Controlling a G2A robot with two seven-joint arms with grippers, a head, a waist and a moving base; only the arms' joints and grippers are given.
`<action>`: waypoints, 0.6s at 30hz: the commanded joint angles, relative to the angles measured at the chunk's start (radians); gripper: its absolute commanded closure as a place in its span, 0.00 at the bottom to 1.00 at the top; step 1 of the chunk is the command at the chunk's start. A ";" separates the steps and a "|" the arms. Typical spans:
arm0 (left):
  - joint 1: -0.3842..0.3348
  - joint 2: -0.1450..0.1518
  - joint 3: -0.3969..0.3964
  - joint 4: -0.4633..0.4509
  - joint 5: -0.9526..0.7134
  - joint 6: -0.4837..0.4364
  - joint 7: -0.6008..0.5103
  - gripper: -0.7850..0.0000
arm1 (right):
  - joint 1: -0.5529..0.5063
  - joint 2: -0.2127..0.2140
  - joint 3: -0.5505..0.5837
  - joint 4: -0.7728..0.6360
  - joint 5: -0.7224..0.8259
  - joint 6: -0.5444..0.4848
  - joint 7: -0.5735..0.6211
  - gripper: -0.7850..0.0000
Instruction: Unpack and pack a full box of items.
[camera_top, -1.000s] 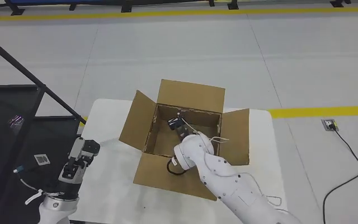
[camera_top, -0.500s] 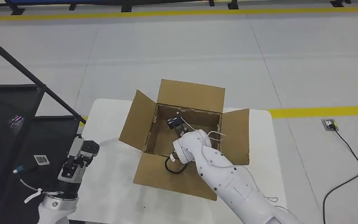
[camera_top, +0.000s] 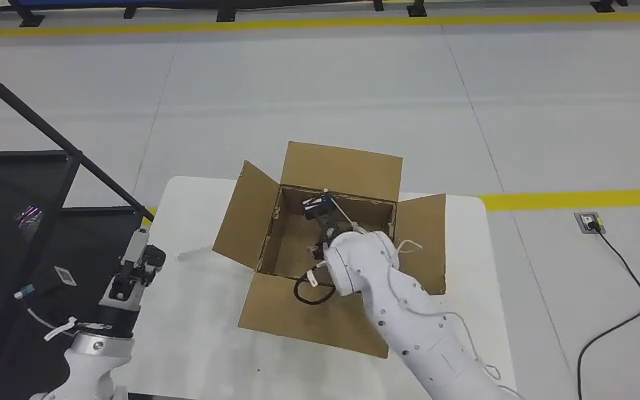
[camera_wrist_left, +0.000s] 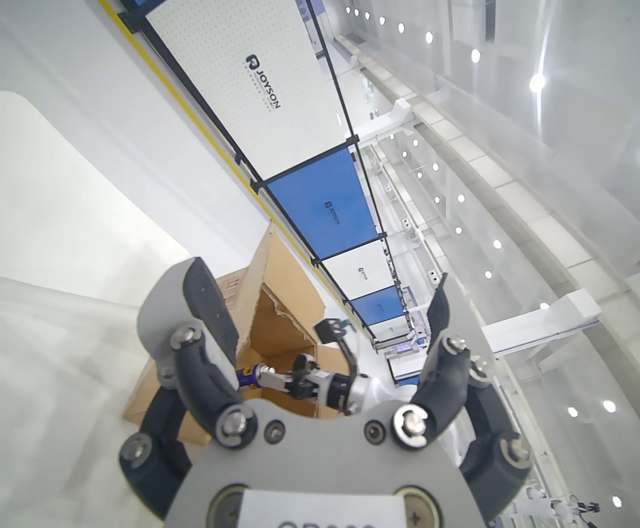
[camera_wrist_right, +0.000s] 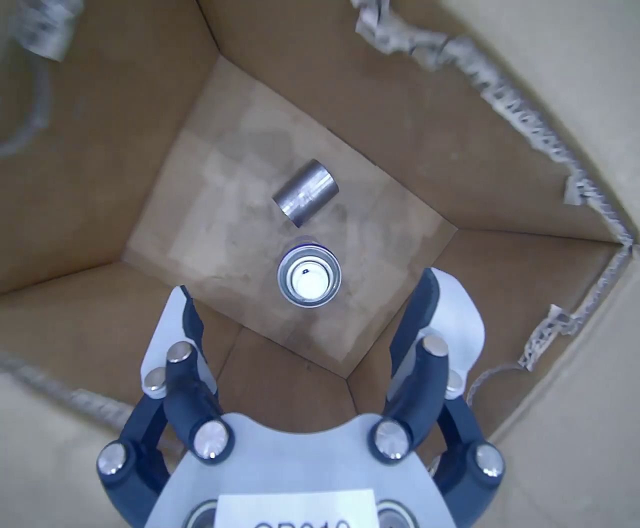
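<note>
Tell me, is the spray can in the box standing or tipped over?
Upright: the spray can shows its round top and white nozzle from above, on the box floor.

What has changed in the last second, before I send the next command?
The right gripper opened and rose a little, and is now holding nothing. The left gripper, also open, shifted a little away from the box, towards the table's edge. The box itself stayed put; nothing was gripped.
</note>
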 joint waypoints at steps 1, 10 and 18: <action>-0.027 0.003 0.023 0.027 0.027 0.005 -0.042 0.00 | -0.085 0.017 0.065 -0.211 -0.003 -0.020 0.008 0.00; -0.159 0.013 0.122 0.138 0.099 0.034 -0.176 0.00 | -0.302 0.050 0.211 -0.643 0.026 -0.098 -0.006 0.00; -0.193 0.016 0.178 0.155 0.116 0.041 -0.229 0.00 | -0.346 0.052 0.266 -0.635 0.081 -0.077 -0.046 0.00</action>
